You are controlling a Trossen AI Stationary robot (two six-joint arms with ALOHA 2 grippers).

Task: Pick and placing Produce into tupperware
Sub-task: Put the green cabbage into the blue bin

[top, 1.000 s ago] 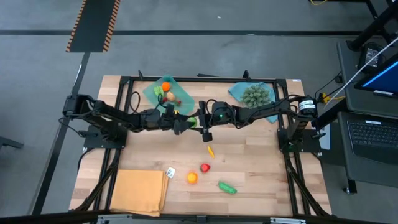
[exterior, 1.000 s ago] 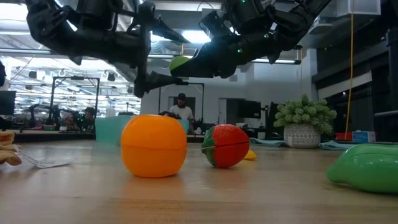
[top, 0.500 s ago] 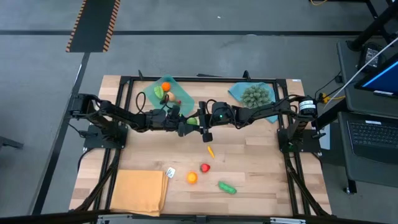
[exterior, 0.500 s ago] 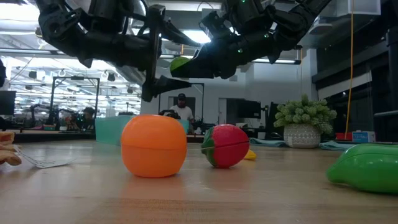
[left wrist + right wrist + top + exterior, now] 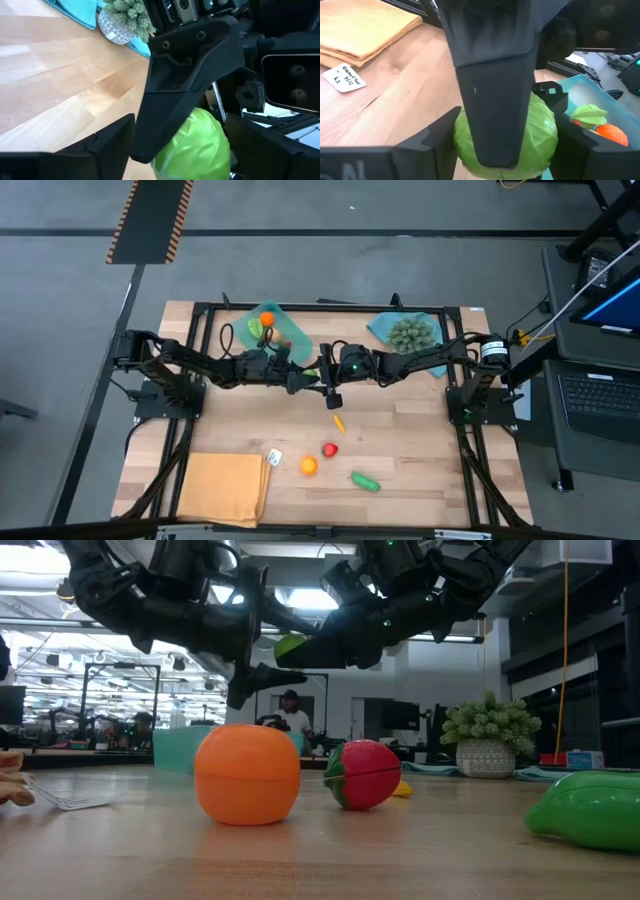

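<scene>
At table centre, the right gripper (image 5: 318, 373) stays clamped on a round lime-green toy fruit (image 5: 506, 131). The left gripper (image 5: 297, 378) has closed in, fingers apart, for handover. Translucent teal tupperware tray (image 5: 292, 330) lies at 11 o'clock.

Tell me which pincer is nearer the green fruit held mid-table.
Right. The right pincer is shut on the green fruit, lifted above the table. The left pincer sits just beside it, open around it.
</scene>
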